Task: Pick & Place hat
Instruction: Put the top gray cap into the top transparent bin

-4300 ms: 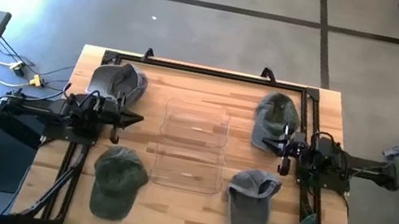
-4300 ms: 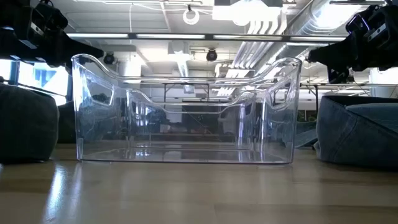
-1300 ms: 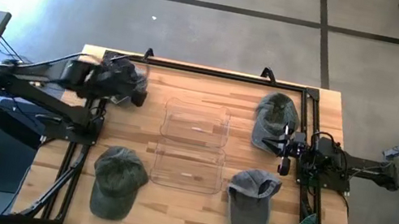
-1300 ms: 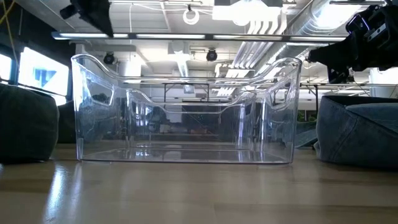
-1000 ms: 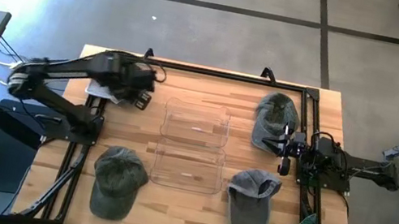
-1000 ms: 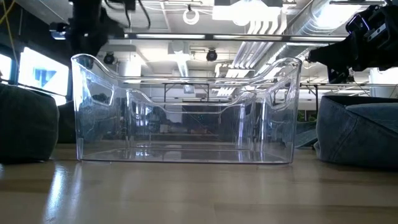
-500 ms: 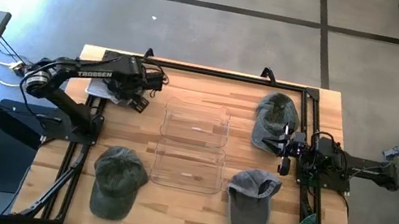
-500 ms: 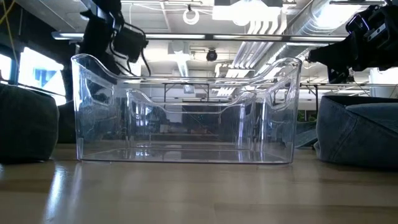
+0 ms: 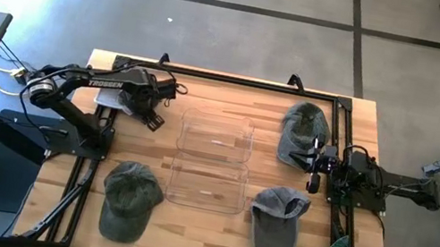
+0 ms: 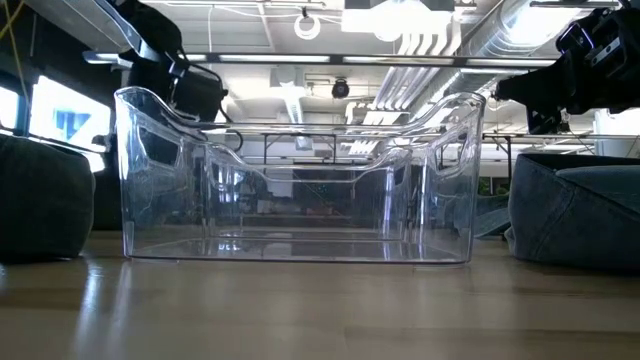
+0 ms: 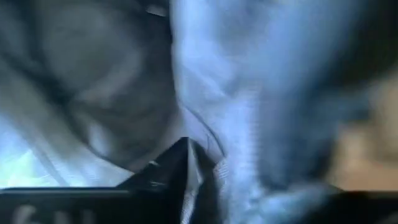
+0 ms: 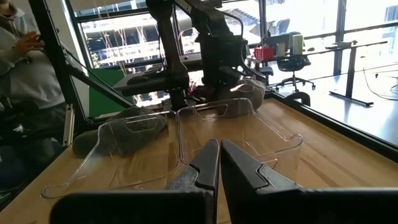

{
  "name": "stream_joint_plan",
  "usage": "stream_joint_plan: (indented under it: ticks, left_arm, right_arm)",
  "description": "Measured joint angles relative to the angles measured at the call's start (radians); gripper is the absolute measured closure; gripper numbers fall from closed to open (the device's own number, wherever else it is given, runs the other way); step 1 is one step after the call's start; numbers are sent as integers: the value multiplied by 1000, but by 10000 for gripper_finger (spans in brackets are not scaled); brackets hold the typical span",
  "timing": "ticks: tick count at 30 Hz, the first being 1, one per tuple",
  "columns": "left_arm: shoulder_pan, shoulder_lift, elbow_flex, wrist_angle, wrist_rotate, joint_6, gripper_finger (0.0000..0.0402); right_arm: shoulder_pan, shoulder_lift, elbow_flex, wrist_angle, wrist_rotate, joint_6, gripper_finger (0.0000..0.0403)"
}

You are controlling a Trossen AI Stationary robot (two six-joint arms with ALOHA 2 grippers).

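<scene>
Inspection of the wooden tabletop (image 9: 212, 222): 4 caps lie near its 4 corners around 2 clear bins (image 9: 209, 172) at the centre. The left gripper (image 9: 151, 116) is lowered over the grey cap (image 9: 111, 97) at the far-left corner, most of which sits hidden beneath the arm. The left wrist view is filled with pale folded fabric pressed close against 1 dark finger (image 11: 177, 168); whether the fingers are open, closed or already pinching cloth cannot be told.

The right gripper (image 9: 314, 166) waits at the right edge beside the far-right cap (image 9: 300, 130), fingers (image 12: 208, 163) closed together and holding nothing.

Handling assessment: the cap appears light and soft, so the crown will likely collapse and drape under a pinch. The brim or a gathered fold of the crown looks the firmest place to take hold. A shallow pinch on loose fabric risks slipping during the carry to the nearer bin.
</scene>
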Motion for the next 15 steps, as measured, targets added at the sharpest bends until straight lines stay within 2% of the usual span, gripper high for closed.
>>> stream_joint_plan:
  ticks: [5,10,15]
  left_arm:
    - [0,-2,26,38,144,106,387]
    - [-10,-37,120,8,261,217,388]
    - [-30,-37,291,-86,347,327,396]
  right_arm:
    - [0,0,0,0,0,0,391]
    - [0,0,0,0,0,0,391]
    - [0,0,0,0,0,0,391]
